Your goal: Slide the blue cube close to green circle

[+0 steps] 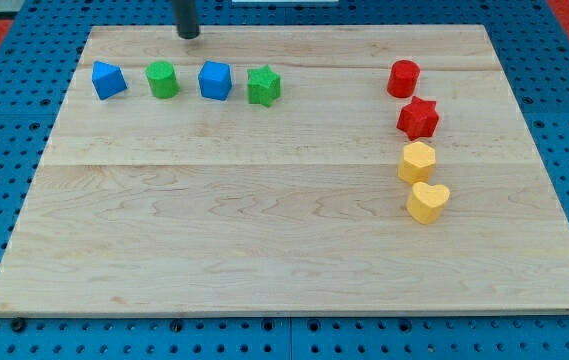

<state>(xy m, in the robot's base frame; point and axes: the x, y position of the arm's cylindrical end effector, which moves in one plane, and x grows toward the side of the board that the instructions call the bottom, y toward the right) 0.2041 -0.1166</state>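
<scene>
The blue cube (215,81) sits near the view's top left, just right of the green circle (162,79), with a small gap between them. My tip (188,34) is above both, near the board's top edge, between them and touching neither. Another blue block (108,80), angular in shape, lies left of the green circle. A green star (263,86) lies just right of the blue cube.
On the view's right a column runs downward: a red cylinder (403,78), a red star (418,118), a yellow hexagon (416,162) and a yellow heart (428,201). The wooden board (264,240) rests on a blue pegboard.
</scene>
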